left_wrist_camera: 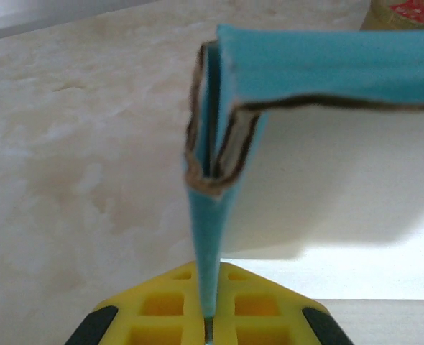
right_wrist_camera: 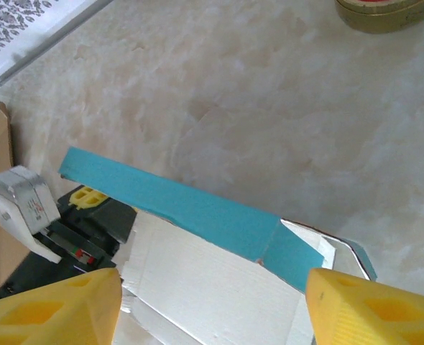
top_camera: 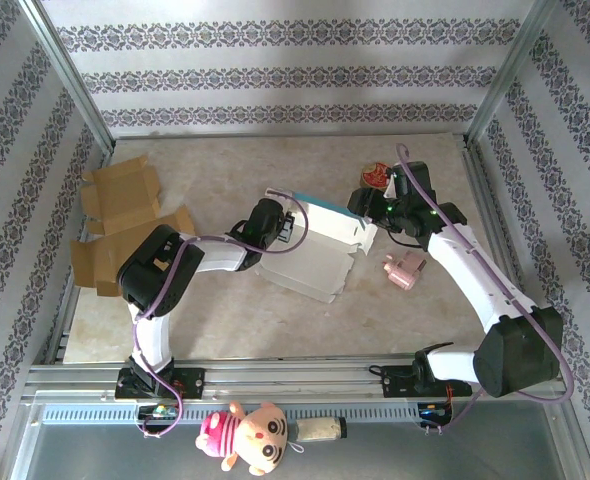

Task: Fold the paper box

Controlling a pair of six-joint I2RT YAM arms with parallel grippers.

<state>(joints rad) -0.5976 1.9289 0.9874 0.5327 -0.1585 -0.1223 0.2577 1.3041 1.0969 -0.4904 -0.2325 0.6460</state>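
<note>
The paper box [top_camera: 310,255] is white cardboard with a teal outer face, lying part-folded at the table's middle. My left gripper [top_camera: 275,222] is at its left end. In the left wrist view it [left_wrist_camera: 210,291] is shut on a thin teal flap [left_wrist_camera: 210,237] that stands upright between the yellow fingers [left_wrist_camera: 162,305]. My right gripper [top_camera: 370,207] hovers over the box's right end. In the right wrist view it [right_wrist_camera: 212,309] is open, its yellow fingers [right_wrist_camera: 54,309] spread on either side of the white panel [right_wrist_camera: 212,287] below the raised teal wall [right_wrist_camera: 190,208], holding nothing.
Flat brown cardboard pieces [top_camera: 125,215] lie at the left. A pink toy [top_camera: 405,268] sits right of the box, and a round tin [top_camera: 375,175] lies behind the right gripper. A plush doll [top_camera: 250,435] lies in front of the rail.
</note>
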